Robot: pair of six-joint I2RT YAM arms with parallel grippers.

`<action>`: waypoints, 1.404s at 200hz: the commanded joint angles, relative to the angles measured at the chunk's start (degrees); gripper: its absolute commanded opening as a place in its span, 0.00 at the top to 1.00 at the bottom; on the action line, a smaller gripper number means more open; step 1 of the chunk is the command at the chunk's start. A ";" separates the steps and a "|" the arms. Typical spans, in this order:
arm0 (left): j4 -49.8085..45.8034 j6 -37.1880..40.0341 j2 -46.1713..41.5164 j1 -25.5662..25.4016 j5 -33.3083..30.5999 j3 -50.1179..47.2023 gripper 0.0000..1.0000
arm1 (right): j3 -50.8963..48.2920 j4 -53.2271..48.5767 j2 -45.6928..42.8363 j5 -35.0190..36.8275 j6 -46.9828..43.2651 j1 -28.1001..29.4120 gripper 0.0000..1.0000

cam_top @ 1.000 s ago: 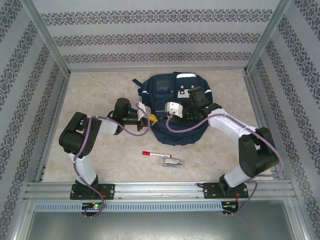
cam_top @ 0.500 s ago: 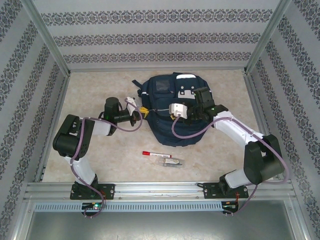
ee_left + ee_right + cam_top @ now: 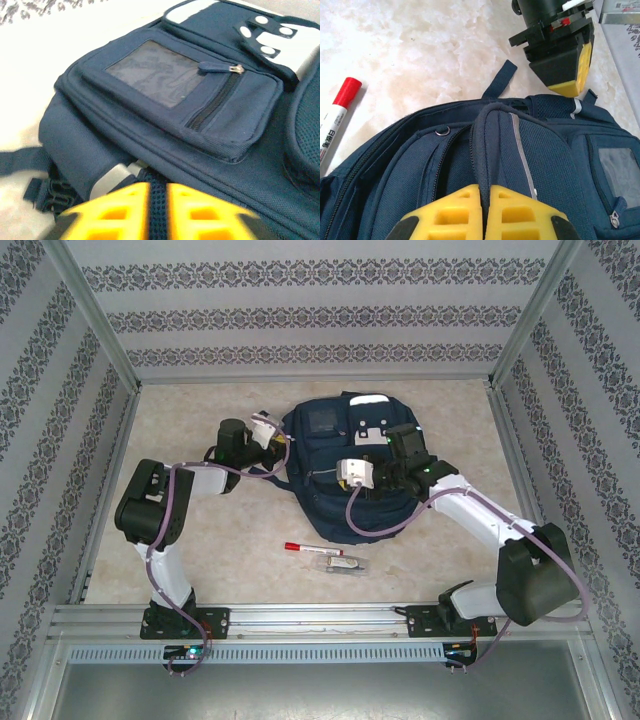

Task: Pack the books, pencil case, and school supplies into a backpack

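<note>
Steadying the navy-blue fabric backpack [image 3: 320, 465], my right fingers [image 3: 496, 201] clamp its ridge, my left fingers' [image 3: 173, 201] hold I cannot tell; opening it seems next.

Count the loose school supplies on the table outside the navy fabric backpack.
2: a slim white marker pen with red cap just off the backpack's near edge, and a small clear-wrapped greyish item beside it. More may be hidden inside.
</note>
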 commanded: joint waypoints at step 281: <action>-75.75 -42.53 -51.91 -8.35 -2.48 -9.54 0.41 | -6.85 -27.76 -2.43 32.17 26.11 32.39 0.03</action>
